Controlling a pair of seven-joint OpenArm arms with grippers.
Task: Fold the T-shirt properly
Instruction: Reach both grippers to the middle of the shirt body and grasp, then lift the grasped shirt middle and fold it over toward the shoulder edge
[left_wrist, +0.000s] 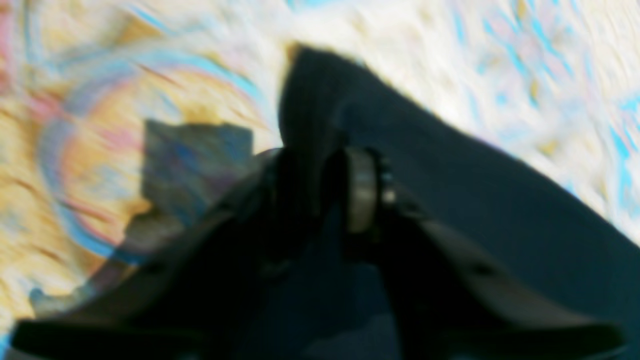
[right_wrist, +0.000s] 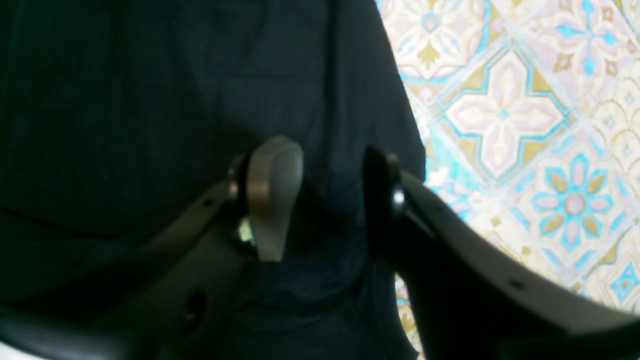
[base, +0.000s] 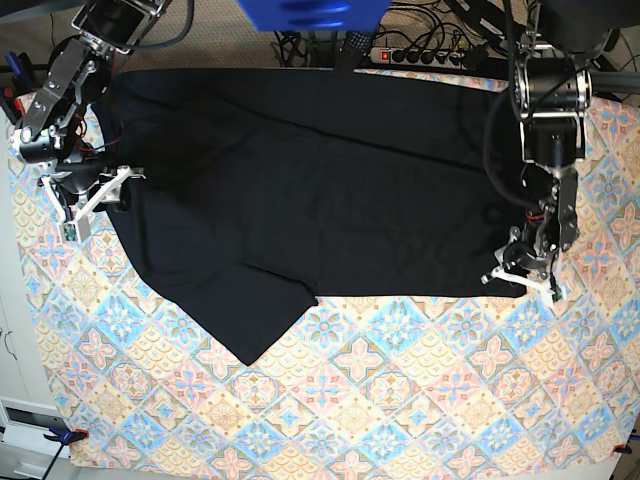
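No readable writing anywhere. One patterned tablecloth (base: 400, 400) covers the table, blue, gold and pink tiles. One black T-shirt (base: 300, 190) lies spread across its far half, a sleeve pointing to 7 o'clock. Two arms: the left gripper (left_wrist: 325, 195) at the shirt's 4 o'clock corner, fingers closing on the cloth; the right gripper (right_wrist: 325, 200) at 9 o'clock, fingers spread over cloth. A power strip (base: 420, 55) sits at 8 o'clock.
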